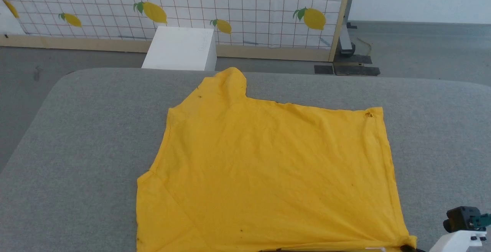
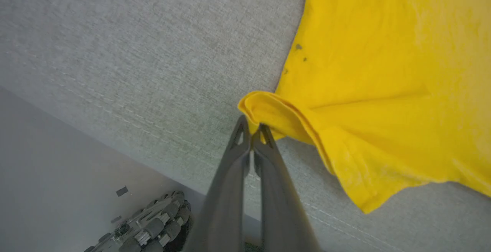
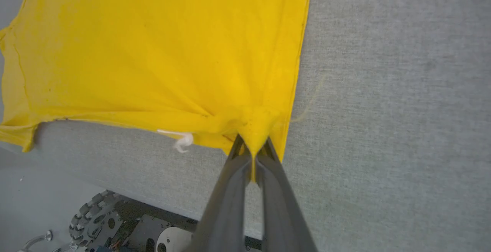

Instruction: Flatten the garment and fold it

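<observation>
Your shirt (image 1: 268, 167) lies spread on the grey table (image 1: 76, 129), your left gripper (image 2: 251, 128) clamped on a bunched corner, your right gripper (image 3: 253, 144) pinching the hem beside a white tag (image 3: 183, 140), its print unreadable to you

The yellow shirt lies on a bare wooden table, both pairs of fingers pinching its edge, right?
Not wooden: the head view shows the table covered in grey fabric. The yellow shirt lies on it, left fingers and right fingers pinching its edge.
</observation>
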